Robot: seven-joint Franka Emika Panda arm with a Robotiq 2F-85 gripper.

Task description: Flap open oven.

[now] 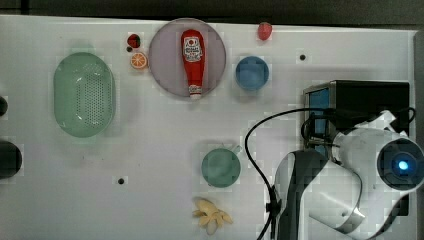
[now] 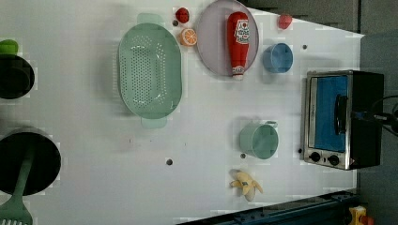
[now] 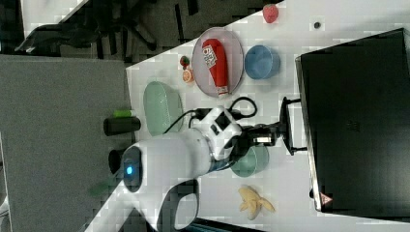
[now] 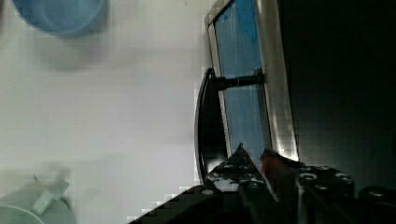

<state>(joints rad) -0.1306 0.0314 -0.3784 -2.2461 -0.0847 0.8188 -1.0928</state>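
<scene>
A white table carries the whole scene, w/ dark floor showing past its edges. The toaster oven stands at the left view's right edge of the table, silver front frame facing the clutter, two black knobs low on the frame, glass door upright and shut. Its black bar handle sticks out from the glass on short posts. The Panda arm reaches in from the top view's lower right, and the gripper sits right at that handle in the right view. In the wrist view the fingertips lie in the gap between bar and glass, just beside the bar; they stand only a little apart — whether they actually pinch the handle can't be told, since the contact is hidden. Nearby: a green mug just off the oven front, a blue bowl, a ketchup bottle on a grey plate, a green colander, a toy banana. Progress, as a judgement: approach looks done, door not yet moved — the pull that swings it down is all still to do, approx. the whole opening stroke.
</scene>
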